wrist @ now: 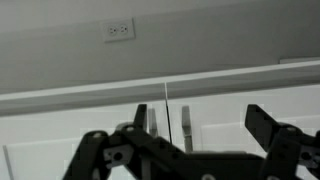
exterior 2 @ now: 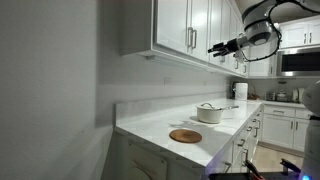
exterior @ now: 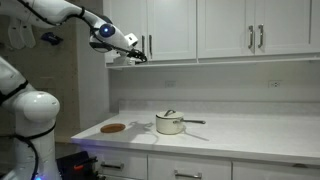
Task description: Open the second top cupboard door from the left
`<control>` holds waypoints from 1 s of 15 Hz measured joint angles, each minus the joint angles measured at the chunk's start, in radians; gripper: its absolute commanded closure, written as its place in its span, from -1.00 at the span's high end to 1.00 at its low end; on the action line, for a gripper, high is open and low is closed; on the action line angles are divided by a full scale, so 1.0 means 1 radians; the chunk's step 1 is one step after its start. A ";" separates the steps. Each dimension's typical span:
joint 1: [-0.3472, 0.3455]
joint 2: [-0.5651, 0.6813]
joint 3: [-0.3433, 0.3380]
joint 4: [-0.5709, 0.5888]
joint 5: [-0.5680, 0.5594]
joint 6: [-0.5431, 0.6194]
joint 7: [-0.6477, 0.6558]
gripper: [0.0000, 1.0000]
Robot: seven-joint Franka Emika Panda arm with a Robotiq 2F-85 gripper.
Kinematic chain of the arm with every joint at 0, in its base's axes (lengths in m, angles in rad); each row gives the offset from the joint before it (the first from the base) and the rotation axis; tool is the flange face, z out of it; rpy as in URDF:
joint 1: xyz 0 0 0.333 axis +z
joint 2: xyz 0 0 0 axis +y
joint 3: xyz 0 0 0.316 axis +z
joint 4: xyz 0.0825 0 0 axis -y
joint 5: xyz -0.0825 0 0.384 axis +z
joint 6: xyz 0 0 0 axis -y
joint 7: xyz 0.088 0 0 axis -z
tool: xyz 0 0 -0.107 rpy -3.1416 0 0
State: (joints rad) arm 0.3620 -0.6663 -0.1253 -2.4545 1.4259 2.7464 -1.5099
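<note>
The second top cupboard door from the left [exterior: 173, 28] is shut, flush with its neighbours. Its vertical bar handle [exterior: 151, 45] stands at the door's left edge, just beside the handle of the first door [exterior: 145, 45].

My gripper [exterior: 140, 56] hangs at the lower edge of these two doors, close below the pair of handles. This exterior view does not show whether it touches them.

In an exterior view taken along the cupboard row, my gripper [exterior 2: 213, 48] is seen from the side, out in front of the door faces. The handle pair [exterior 2: 190, 38] sits nearer the camera.

The wrist view shows my jaws: they stand wide apart and hold nothing. My gripper [wrist: 200, 130] faces the seam [wrist: 166, 105] between two doors, and one finger [wrist: 262, 125] rises at the right. Two handles [wrist: 186, 125] flank the seam. I cannot tell which door is which here. A wall outlet [wrist: 118, 30] shows above.

Both exterior views show the white countertop [exterior: 250, 135] well below me. A lidded white pot [exterior: 169, 123] and a round wooden board [exterior: 113, 128] rest on it, apart.
</note>
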 measured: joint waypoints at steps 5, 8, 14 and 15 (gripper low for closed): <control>0.051 0.014 -0.001 0.040 0.294 0.052 -0.337 1.00; 0.050 0.049 -0.002 0.089 0.433 0.049 -0.512 1.00; 0.045 0.197 -0.003 0.221 0.609 0.011 -0.734 1.00; 0.045 0.226 -0.003 0.245 0.627 0.007 -0.755 1.00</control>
State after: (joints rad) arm 0.4069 -0.4405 -0.1285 -2.2092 2.0529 2.7534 -2.2649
